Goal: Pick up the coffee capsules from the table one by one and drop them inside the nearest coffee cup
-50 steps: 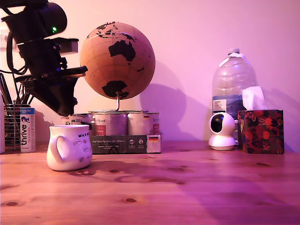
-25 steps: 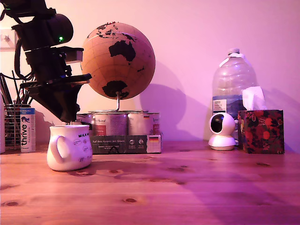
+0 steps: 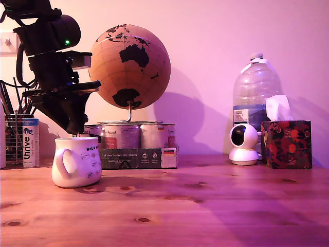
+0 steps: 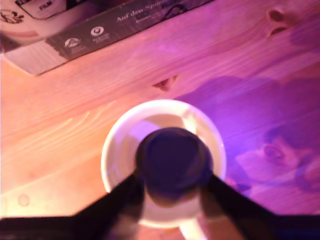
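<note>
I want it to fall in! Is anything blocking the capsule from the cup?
Nothing visible. The gripper holds the dark capsule right over the open coffee cup, whose inside looks bare.

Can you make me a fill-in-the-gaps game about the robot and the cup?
1. The gripper holds a dark coffee ____.
2. It hangs right above the white ____.
3. The coffee cup stands on a wooden ____.
4. On top of the tin cans stands a round ____.

Missing words: capsule; cup; table; globe
</note>
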`<action>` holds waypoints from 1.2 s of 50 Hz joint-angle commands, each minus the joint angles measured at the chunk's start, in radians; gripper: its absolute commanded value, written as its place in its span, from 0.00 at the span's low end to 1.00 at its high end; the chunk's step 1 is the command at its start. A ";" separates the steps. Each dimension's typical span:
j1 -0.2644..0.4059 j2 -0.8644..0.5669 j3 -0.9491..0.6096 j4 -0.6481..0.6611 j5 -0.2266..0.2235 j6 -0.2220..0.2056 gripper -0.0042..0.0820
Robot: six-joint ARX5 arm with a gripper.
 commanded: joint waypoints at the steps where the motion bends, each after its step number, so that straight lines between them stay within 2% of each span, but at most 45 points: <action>1: -0.003 0.018 -0.002 0.011 0.004 -0.003 0.76; 6: -0.004 0.006 -0.002 0.012 0.004 -0.003 0.76; 9: -0.003 -0.005 -0.002 0.010 0.006 -0.003 0.69; 13: -0.003 -0.020 -0.002 0.004 0.015 -0.003 0.51; 20: -0.003 -0.055 -0.002 -0.024 0.048 -0.003 0.12; 23: -0.003 -0.069 -0.003 -0.032 0.053 -0.003 0.03; 32: -0.003 -0.143 -0.029 -0.018 0.054 -0.003 0.02; 35: -0.003 -0.174 -0.042 -0.015 0.066 -0.003 0.02; 36: -0.003 -0.184 -0.046 -0.014 0.072 -0.020 0.02; 42: -0.003 -0.262 -0.103 0.017 0.089 -0.020 0.02; 46: -0.003 -0.329 -0.171 0.061 0.106 -0.049 0.02; 60: 0.002 -0.562 -0.478 0.273 0.163 -0.056 0.02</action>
